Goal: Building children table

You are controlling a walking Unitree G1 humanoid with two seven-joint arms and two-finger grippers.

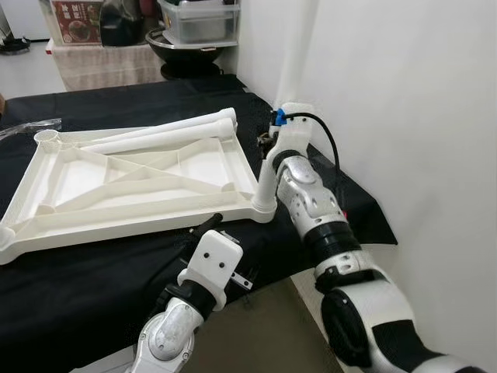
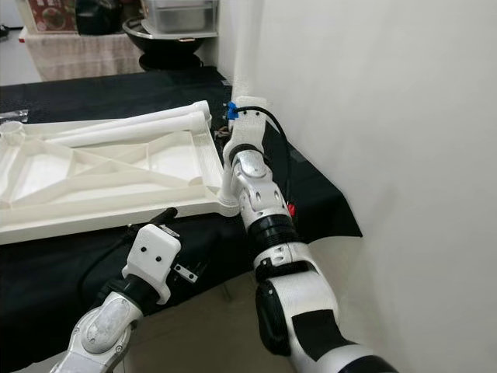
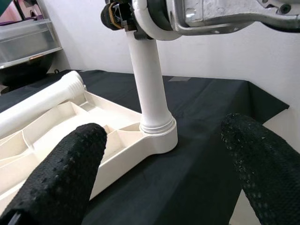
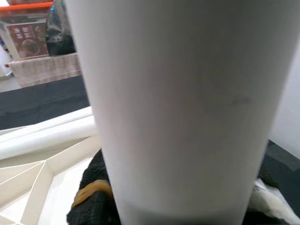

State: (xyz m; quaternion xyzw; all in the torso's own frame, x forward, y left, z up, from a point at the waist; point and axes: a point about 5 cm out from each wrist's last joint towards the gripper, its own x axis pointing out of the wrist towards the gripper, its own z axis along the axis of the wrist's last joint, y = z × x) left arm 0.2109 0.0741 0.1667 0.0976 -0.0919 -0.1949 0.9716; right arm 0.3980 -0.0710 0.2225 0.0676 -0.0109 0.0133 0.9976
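Your right pincer [image 3: 133, 21] is clamped around the lower-to-middle part of a white table leg [image 3: 151, 89], which stands upright in the corner socket [image 3: 159, 138] of the upturned white table frame [image 1: 132, 183]. That socket is the frame's near corner on your right, by the white wall [image 1: 404, 116]. In the right wrist view the leg is so close that it fills the middle of the picture, with black finger material hugging its sides low down. Your left pincer [image 3: 168, 173] hangs just off the near edge of the black-covered tabletop [image 1: 101, 272], fingers spread wide and holding nothing, aimed at the foot of that same leg.

Judging by this, you are at the step of seating a leg into the frame. The leg looks upright and its collar appears to sit against the socket rim, but you cannot tell from these views whether it is fully home or locked.

Two more white legs [image 1: 167, 134] lie side by side along the far edge of the frame, and an open socket [image 1: 48, 137] shows at the far left corner, so there is work left.

Your next move probably calls for pressing or twisting the leg straight down along its axis while the frame stays flat; the left pincer could brace the frame's near rail. Release only once the leg stands firm, then reach for one of the lying legs.
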